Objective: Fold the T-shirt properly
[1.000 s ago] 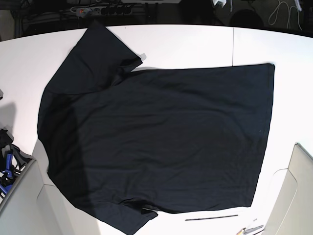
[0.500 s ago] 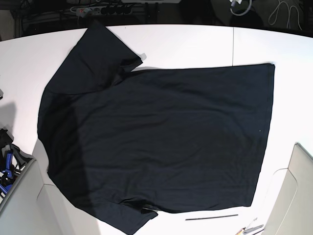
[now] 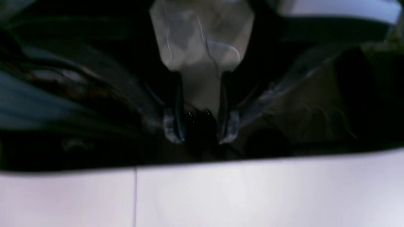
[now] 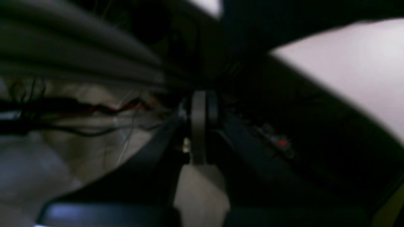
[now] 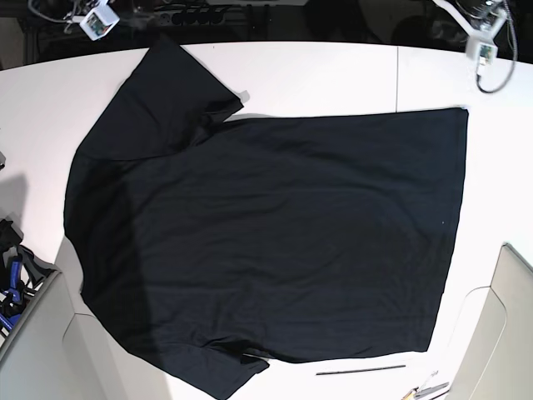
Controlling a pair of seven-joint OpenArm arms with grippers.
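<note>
The black T-shirt lies spread flat on the white table, sleeves to the left and straight hem to the right. The far sleeve sticks out from the body. Both arms show only as white parts at the far edge, the left arm at top right and the right arm at top left, both off the shirt. In the left wrist view the left gripper has its fingers apart and empty, beyond the table edge. In the right wrist view the right gripper has its jaws pressed together, empty.
A thin dark rod and small tools lie at the near edge. Blue-handled tools sit at the left. Pale panels stand at the near left and near right. A power strip and cables lie behind the table.
White parts of both arms have come into view at the top corners of the base view. The T-shirt has not moved.
</note>
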